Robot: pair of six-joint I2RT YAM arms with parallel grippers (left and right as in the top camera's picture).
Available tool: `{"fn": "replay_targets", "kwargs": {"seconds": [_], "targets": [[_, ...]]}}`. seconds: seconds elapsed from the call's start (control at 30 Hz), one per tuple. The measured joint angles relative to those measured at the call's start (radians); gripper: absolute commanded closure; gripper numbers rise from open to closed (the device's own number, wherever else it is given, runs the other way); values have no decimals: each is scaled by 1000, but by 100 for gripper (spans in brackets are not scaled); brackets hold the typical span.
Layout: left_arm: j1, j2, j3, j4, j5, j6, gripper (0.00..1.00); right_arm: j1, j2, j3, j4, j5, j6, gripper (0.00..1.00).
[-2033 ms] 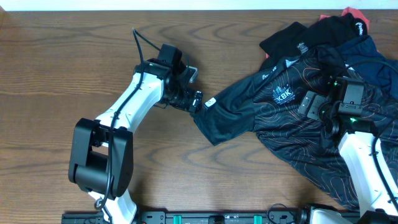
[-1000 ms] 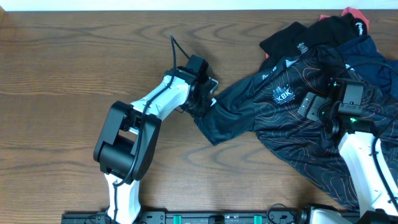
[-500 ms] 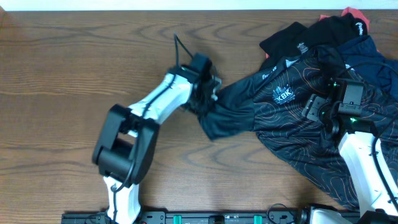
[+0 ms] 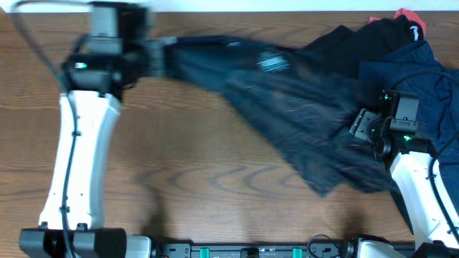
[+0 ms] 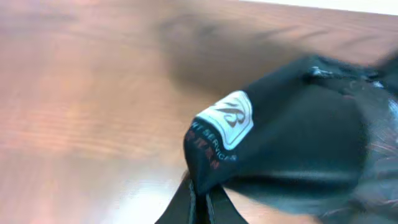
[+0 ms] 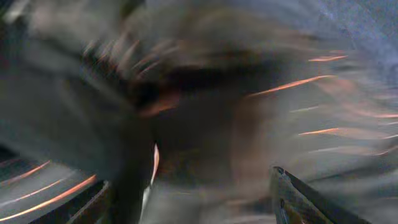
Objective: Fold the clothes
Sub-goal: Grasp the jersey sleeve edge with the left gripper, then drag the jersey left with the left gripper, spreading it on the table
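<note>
Stretching over the wooden table (image 4: pixel 215 193), the black jersey (image 4: pixel 301 115) fans out from the left pincer (image 4: pixel 159 51) as a motion-blurred sheet, widening rightward and toward the near edge until it passes under the right pincer (image 4: pixel 361 123). Beyond the right pincer, at the far right corner, lie a plain black garment (image 4: pixel 358 36) and a navy piece (image 4: pixel 423 68) with a bit of red-orange trim (image 4: pixel 409 16) behind them. The left pincer (image 5: pixel 200 202) is clamped on the jersey's corner, just below a white label (image 5: pixel 229 118). The right wrist view is smeared: only both fingers (image 6: pixel 305 199) and cloth with orange lines show, so I cannot tell whether that pincer grips.
</note>
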Motion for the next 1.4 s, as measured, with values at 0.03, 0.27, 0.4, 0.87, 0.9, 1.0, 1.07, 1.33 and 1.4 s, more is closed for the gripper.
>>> {"fn": "replay_targets", "kwargs": {"seconds": [0.03,0.27,0.4,0.87,0.9,1.0,1.07,1.33,1.4], "targets": [[27,10,-9,-31,-10,-14,94,0,0,0,0,1,-4,27],[66,76,-90,-89,-62,-62,84,0,0,0,3,9,-50,40],[65,82,-100,-59,-149,-69,83,0,6,0,58,41,-77,99],[-123,147,-101,18,46,-84,83,-1,248,122,313,-121,-145,99],[-143,174,-101,19,50,-84,83,-1,283,160,294,-126,-150,99],[-196,266,-104,32,65,-84,84,-1,396,293,216,-135,-168,99],[-224,319,-111,50,71,-82,84,-1,467,375,163,-143,-182,99],[-320,469,-117,134,80,-80,84,-1,677,533,-16,-220,-218,99],[-332,491,-117,139,83,-80,84,-1,715,534,-27,-225,-219,99]]}}
